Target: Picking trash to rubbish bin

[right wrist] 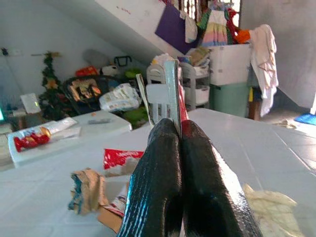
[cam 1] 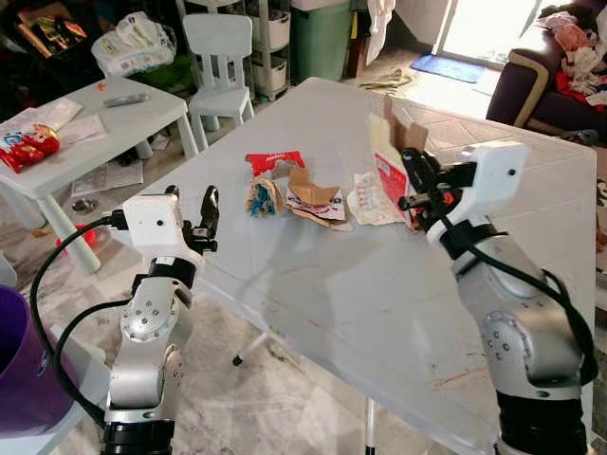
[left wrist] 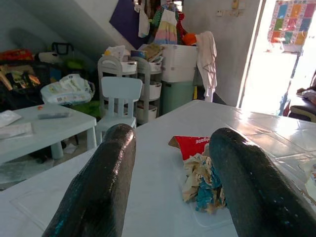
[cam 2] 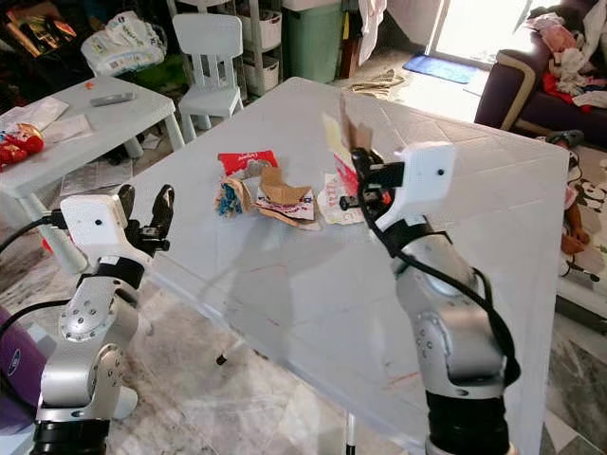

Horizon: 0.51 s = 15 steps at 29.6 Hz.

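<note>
Several pieces of trash lie mid-table on the white table (cam 1: 313,313): a red wrapper (cam 1: 273,161), a crumpled blue and tan wrapper (cam 1: 263,197), a torn brown cardboard piece (cam 1: 313,199) and a white wrapper (cam 1: 372,204). My right gripper (cam 1: 413,180) hovers above the white wrapper, shut on a flattened cream and red carton (cam 1: 391,152) that stands upright between its fingers (right wrist: 163,163). My left gripper (cam 1: 190,204) is open at the table's near left edge, pointing at the crumpled wrapper (left wrist: 202,182), a short way from it.
A purple bin (cam 1: 19,360) stands on a pale seat at my lower left. Behind it a small white table (cam 1: 95,123) holds a red snack pack and a remote. A white child's chair (cam 1: 220,57) and a green bin (cam 1: 320,38) stand beyond; a dark sofa (cam 1: 531,76) is at right.
</note>
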Motion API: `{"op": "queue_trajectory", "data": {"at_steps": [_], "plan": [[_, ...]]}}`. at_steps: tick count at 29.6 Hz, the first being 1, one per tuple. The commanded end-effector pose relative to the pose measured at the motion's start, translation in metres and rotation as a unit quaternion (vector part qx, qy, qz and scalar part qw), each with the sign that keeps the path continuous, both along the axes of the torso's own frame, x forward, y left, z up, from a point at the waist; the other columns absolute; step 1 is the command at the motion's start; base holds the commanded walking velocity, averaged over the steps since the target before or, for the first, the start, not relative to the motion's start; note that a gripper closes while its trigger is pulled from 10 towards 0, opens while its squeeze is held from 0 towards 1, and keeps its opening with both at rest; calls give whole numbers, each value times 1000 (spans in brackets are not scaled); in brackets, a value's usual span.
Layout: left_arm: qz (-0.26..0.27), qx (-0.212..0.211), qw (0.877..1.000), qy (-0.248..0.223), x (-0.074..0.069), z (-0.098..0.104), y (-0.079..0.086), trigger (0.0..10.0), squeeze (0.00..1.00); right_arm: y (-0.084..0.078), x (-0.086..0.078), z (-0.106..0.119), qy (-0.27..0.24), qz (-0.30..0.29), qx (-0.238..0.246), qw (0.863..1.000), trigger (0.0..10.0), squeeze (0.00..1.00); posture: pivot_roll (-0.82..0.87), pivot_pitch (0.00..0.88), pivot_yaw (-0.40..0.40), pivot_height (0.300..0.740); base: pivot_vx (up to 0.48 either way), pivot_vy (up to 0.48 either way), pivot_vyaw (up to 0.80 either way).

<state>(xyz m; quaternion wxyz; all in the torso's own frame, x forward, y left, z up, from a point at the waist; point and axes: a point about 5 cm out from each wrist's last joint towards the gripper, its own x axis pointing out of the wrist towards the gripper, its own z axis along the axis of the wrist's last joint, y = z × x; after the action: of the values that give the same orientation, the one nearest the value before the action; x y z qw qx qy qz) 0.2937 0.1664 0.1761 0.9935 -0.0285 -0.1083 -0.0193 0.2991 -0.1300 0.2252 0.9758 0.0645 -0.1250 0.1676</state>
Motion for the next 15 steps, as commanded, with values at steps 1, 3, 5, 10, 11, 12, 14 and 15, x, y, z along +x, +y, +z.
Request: {"op": "queue_trajectory", "data": {"at_steps": [1, 3, 5, 10, 11, 12, 14, 15], "plan": [[-9, 4, 1000, -8, 1, 6, -1, 10000, 0, 1, 1, 1, -5, 0, -2, 1000, 0, 0, 65, 3, -10, 740, 0, 0, 0], [-10, 4, 1000, -6, 1, 7, 0, 10000, 0, 1, 1, 0, -5, 0, -1, 1000, 0, 0, 67, 3, -7, 740, 0, 0, 0], [-10, 4, 1000, -6, 1, 7, 0, 10000, 0, 2, 1, 0, -5, 1, 0, 1000, 0, 0, 70, 2, -4, 740, 0, 0, 0], [-11, 6, 1000, 0, 0, 8, 2, 10000, 0, 4, 2, -3, -8, 2, 3, 1000, 0, 0, 78, 0, 2, 740, 0, 0, 0], [-11, 7, 1000, 1, 0, 8, 2, 10000, 0, 4, 2, -4, -8, 3, 4, 1000, 0, 0, 79, 0, 2, 740, 0, 0, 0], [-11, 7, 1000, 1, 0, 8, 3, 10000, 0, 5, 2, -4, -9, 4, 5, 1000, 0, 0, 80, 0, 3, 740, 0, 0, 0], [-10, 8, 1000, 2, 0, 8, 3, 10000, 0, 5, 2, -5, -9, 5, 6, 1000, 0, 0, 81, 0, 3, 740, 0, 0, 0], [-10, 9, 1000, 2, 0, 8, 3, 10000, 0, 5, 2, -5, -9, 5, 6, 1000, 0, 0, 81, 0, 3, 740, 0, 0, 0]]}}
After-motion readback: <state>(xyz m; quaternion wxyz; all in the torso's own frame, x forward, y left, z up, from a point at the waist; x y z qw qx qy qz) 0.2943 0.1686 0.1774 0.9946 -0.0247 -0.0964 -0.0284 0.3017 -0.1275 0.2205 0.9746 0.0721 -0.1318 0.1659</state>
